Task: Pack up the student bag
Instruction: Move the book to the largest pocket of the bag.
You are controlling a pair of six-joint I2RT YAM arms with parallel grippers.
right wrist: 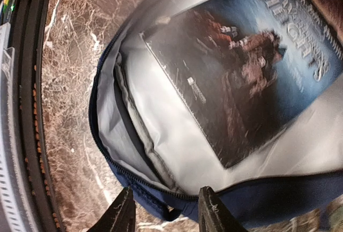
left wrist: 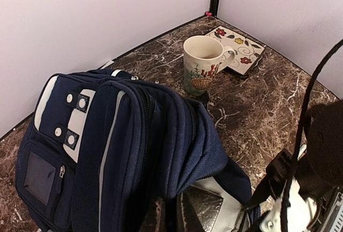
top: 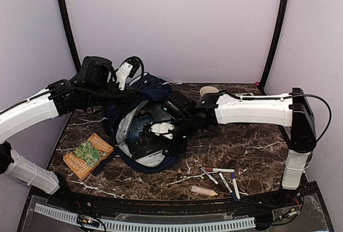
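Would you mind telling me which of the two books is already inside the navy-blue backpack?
The dark blue book titled "Wuthering Heights", lying on the grey lining inside the navy-blue fabric backpack; the orange-and-green paperback lies outside on the marble tabletop.

The dark blue book (right wrist: pixel 236 71) inside the student bag (right wrist: pixel 161 194) has big pale letters on its cover that say "HEIGHTS". The word above that is "WUTHERING". The words on the orange and green book (top: pixel 88 155) are too small to read.
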